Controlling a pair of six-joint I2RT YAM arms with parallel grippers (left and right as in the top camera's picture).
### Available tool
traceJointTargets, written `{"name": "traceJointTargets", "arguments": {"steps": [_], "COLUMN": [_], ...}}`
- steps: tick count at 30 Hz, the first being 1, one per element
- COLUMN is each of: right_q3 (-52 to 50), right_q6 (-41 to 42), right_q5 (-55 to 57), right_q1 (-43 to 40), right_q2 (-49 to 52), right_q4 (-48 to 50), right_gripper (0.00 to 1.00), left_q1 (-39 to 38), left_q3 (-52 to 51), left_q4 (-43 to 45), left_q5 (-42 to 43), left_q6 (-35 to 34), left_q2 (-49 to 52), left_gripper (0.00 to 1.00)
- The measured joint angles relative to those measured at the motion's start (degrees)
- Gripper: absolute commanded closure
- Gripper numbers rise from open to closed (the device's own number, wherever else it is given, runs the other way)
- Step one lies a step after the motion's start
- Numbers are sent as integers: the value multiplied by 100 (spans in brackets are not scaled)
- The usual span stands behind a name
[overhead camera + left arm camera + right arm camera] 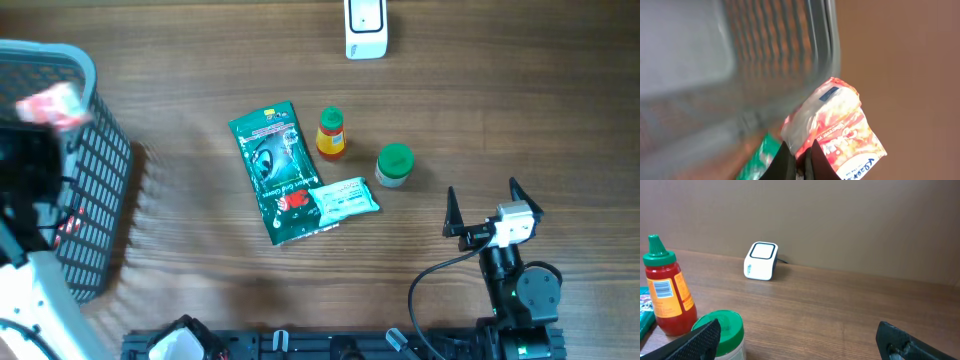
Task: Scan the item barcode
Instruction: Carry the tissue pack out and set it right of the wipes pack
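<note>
One red-and-white packet [832,120] pinched at one edge by closed left fingers [786,161], held above basket [100,190] at far left. Target scanner [365,28] well apart, at rear centre of worktop [500,100]. Idle right fingers [451,215] spread wide, empty.

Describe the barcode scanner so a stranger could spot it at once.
Take the wooden table and go to its far edge. The scanner stands there alone. It is a small white box with a dark-rimmed window, unlike the red sauce bottle and green-lidded jar nearest it.
</note>
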Motion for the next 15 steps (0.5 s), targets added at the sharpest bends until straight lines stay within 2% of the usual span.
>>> {"name": "traceJointTargets", "arguments": {"steps": [5, 12, 15], "right_q3": [0, 0, 0], "right_q6": [0, 0, 0], "right_q5": [0, 0, 0], "right_q1": [0, 0, 0], "right_q2": [0, 0, 0], "right_q4": [0, 0, 0], "right_gripper": [0, 0, 0], "left_q1": [-1421, -3797, -4640], "left_q3": [-101, -866, -1187], "left_q4": [-258, 260, 343], "left_q5": [225, 181, -13], "left_q6": [682, 1709, 1945], "left_q2": [15, 295, 402], "left_gripper": [96, 96, 96]}}
